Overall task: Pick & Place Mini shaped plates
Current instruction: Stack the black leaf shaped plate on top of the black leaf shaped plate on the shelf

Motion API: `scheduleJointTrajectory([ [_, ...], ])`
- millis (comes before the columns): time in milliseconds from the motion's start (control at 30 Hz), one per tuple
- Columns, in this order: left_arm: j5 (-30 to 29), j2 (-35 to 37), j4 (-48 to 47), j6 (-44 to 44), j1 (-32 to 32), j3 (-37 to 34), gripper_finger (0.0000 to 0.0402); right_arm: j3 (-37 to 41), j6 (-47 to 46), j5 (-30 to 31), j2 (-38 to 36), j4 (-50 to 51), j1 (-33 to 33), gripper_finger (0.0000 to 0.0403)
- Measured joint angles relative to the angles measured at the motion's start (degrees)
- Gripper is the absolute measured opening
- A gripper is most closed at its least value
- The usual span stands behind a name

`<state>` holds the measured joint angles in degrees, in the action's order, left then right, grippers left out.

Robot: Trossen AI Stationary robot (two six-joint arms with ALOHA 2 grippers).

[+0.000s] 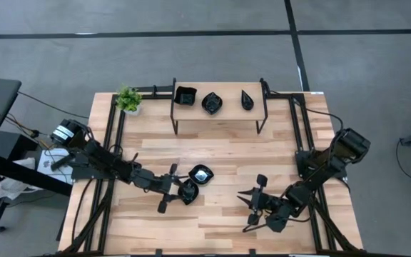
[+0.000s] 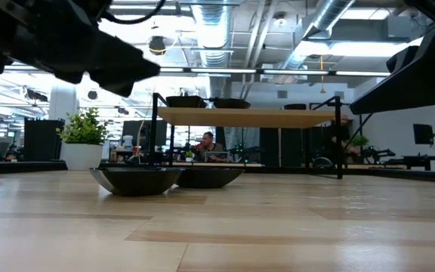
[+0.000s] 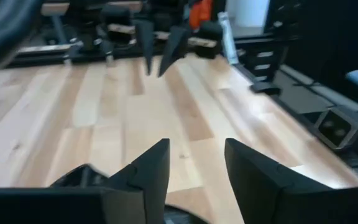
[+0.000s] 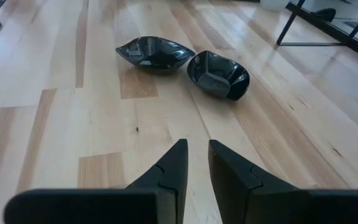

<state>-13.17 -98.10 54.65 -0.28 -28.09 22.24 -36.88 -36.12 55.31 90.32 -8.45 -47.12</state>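
Two mini shaped plates, glossy black, rest on their bases side by side at mid-table. One is wavy-edged (image 1: 188,191) (image 4: 154,53) (image 2: 136,179). The other is squarish (image 1: 201,174) (image 4: 218,74) (image 2: 210,176), just beyond it. My left gripper (image 1: 175,188) (image 3: 194,163) hangs open over the left edge of the wavy plate with nothing between its fingertips; the low view shows it clear above the plate. My right gripper (image 1: 247,203) (image 4: 196,163) is well above the table to the plates' right, pointing at them. Its fingers stand slightly apart with nothing between them.
A small wooden shelf (image 1: 220,114) on black legs at the far edge carries three more black plates (image 1: 185,95) (image 1: 212,103) (image 1: 247,100). A potted green plant (image 1: 128,100) stands at its left. Black frame rails (image 1: 113,143) run along the table's sides. Bare wood lies between the grippers.
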Motion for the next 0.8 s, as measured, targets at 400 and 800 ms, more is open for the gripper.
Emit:
scheduleJointTrajectory([
  [400,1.48,0.02,-11.53,-17.03,1.81,0.02,0.0180,0.00,-0.42,-0.17,0.00,-0.26,-0.02,0.0059],
  [800,-0.03,8.50,-30.42,-30.08,1.83,0.02,0.0175,0.00,-1.46,-2.84,0.00,-0.26,-0.02,0.0059],
])
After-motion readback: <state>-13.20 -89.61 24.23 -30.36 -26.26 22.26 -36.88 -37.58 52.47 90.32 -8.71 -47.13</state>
